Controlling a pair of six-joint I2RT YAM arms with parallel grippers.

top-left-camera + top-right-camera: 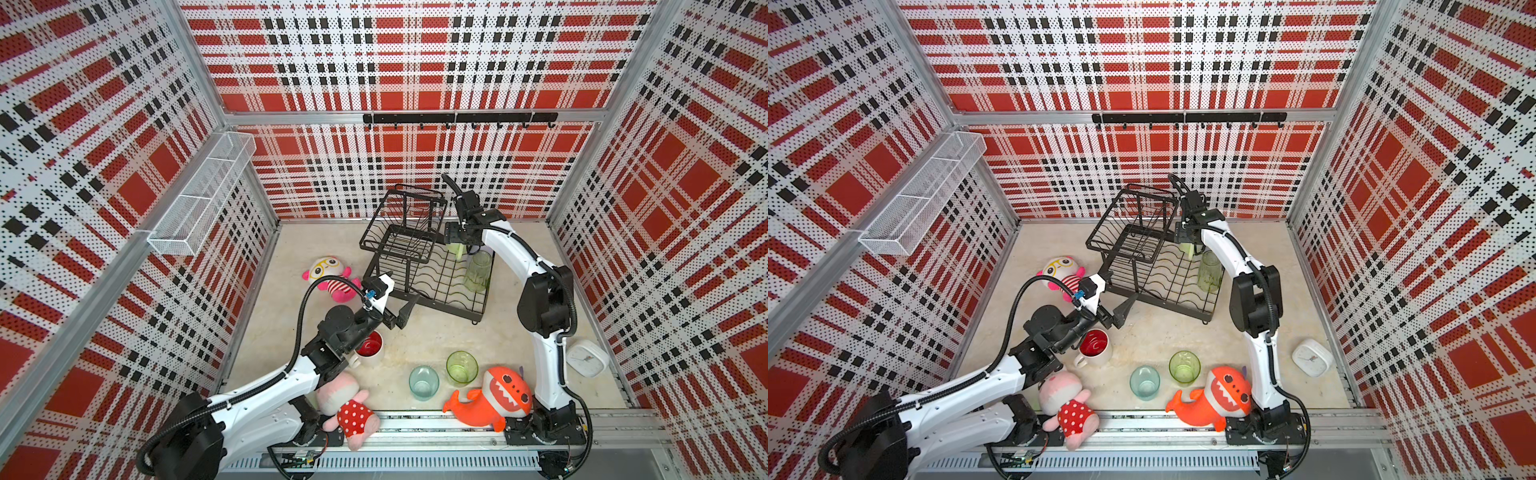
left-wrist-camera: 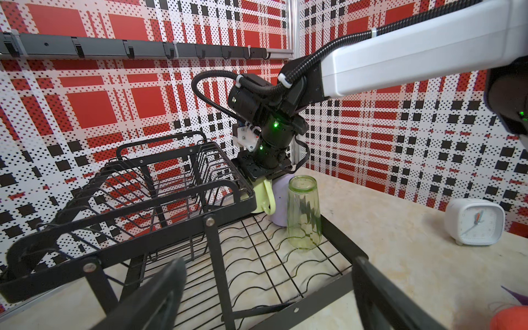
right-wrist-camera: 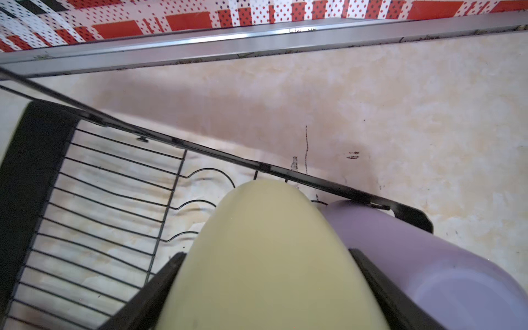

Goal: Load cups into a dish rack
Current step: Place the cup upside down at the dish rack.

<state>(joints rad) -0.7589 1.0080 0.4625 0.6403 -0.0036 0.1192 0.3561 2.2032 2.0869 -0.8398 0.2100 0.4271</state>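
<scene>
The right arm [image 1: 511,245] is arching up from its base and bending down over the far right corner of the black wire two-tier dish rack [image 1: 432,282], with its wrist pointing at the wavy lower tier. The left arm [image 1: 266,386] is stretching high over the beige counter [image 1: 415,340], its wrist tilting toward the rack's near left corner. Six cups are showing. Three are at the rack: a pale green ceramic mug [image 2: 264,194], a lilac plastic tumbler [image 3: 428,263] just beside it, and a tall clear green glass [image 1: 478,272] standing upside down on the lower tier. Three are sitting on the counter: a white mug with a red inside [image 1: 370,347], a teal glass [image 1: 424,382] and a short clear green glass [image 1: 461,368]. Three plush toys [image 1: 330,274] and one white clock [image 1: 586,357] are lying around them. The right gripper [image 3: 265,255] is pinching the pale green mug between widely set fingers, low at the lower tier; whether the mug is resting on the wires I cannot tell. The left gripper [image 1: 401,313] is hanging spread wide and holding nothing, just off the rack.
</scene>
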